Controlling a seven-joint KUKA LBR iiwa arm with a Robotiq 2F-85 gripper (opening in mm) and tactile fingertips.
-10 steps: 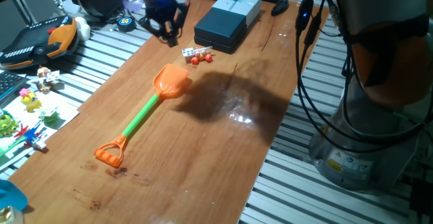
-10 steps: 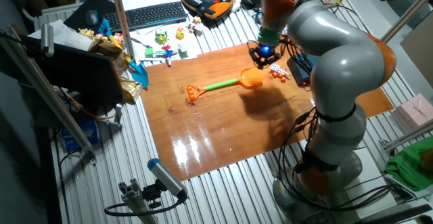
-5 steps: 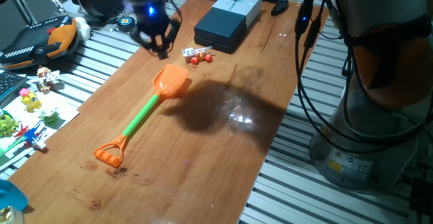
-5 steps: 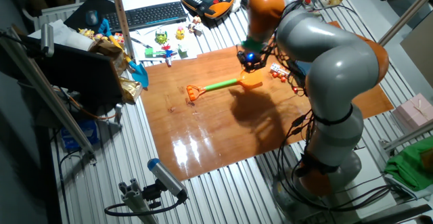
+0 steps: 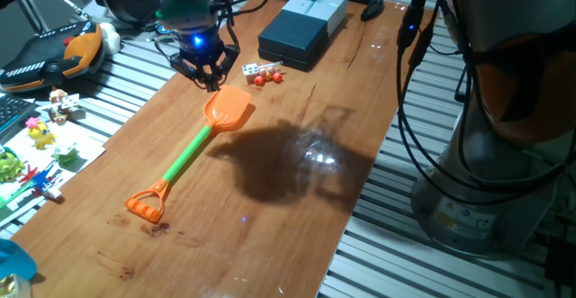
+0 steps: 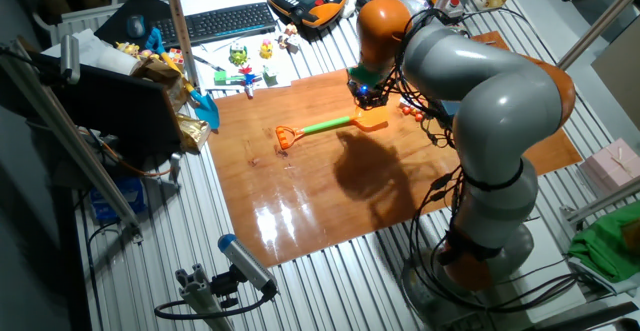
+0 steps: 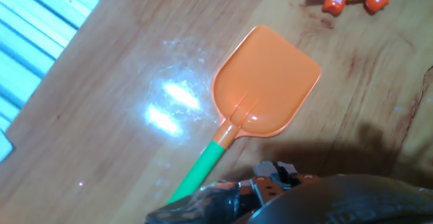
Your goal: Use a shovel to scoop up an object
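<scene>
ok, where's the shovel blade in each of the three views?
One fixed view: the shovel blade lies upper left of centre, just below the end effector.
The other fixed view: the blade sits right of centre on the board, under the arm's wrist.
Hand view: the blade fills the upper middle.
Shared landmark: the red pieces just beyond the blade.

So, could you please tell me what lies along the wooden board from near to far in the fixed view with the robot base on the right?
Orange loop end → green shaft → orange blade → hand → white cube → dark box.
</scene>
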